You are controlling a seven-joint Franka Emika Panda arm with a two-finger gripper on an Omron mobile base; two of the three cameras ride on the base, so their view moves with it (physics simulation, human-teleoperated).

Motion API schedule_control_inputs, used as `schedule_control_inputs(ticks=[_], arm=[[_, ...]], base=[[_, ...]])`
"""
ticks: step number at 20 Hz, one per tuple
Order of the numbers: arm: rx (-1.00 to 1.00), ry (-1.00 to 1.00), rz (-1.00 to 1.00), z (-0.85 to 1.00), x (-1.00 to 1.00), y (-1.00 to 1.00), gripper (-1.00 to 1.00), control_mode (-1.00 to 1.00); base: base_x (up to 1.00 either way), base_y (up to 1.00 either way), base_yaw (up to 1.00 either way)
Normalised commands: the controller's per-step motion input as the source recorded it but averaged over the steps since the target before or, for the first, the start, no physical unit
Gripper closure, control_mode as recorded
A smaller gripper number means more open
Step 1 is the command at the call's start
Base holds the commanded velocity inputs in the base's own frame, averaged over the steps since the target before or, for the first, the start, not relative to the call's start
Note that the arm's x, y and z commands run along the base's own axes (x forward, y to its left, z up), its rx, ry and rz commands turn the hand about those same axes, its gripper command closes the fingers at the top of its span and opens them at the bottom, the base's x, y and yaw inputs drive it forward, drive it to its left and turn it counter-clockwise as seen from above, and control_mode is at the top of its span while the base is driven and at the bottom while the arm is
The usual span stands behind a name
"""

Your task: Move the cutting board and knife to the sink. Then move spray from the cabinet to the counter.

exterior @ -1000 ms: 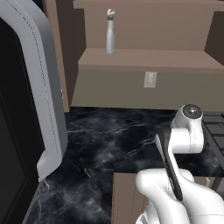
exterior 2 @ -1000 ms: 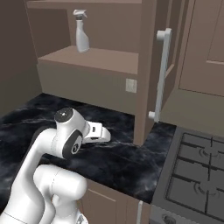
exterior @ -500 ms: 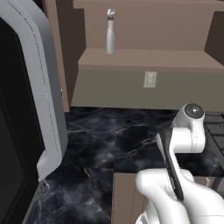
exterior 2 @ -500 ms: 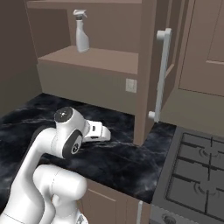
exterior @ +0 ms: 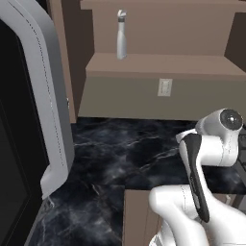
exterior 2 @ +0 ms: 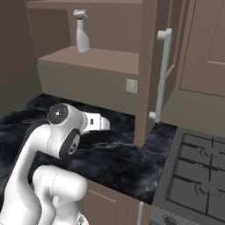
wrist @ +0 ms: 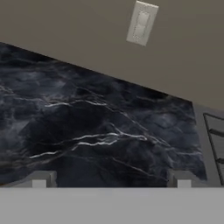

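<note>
Counter (exterior: 110, 153) fills mid-frame in both base views: black marble, thin white veins, bare where the arm points, so there's landing room for the bottle. Cabinet (exterior 2: 88, 57) upper left of right base view, door swung open, which leaves the shelf reachable. Gripper (wrist: 111, 179) low over the counter, fingers spread wide, holding nothing. Spray (exterior: 122, 42) upright on the shelf, top centre of left base view: slim, pale grey-white, trigger nozzle.

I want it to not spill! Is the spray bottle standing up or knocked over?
Standing up: the spray sits upright on the open cabinet shelf, nozzle on top.
</note>
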Motion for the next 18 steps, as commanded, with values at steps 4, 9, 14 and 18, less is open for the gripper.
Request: schedule_control_inputs(ticks=[4, 9, 14, 18], arm=[[0.00, -0.16, 0.00, 0.44, 0.00, 0.40, -1.00, -1.00], [0.00, -0.21, 0.00, 0.50, 0.00, 0.44, -1.00, -1.00], [0.00, -0.25, -0.01, 0.51, 0.00, 0.35, -1.00, -1.00], [0.00, -0.15, 0.00, 0.49, 0.00, 0.21, -1.00, -1.00]], base=[[0.00, 0.00, 0.00], [0.00, 0.00, 0.00], [0.00, 0.00, 0.00], [0.00, 0.00, 0.00]])
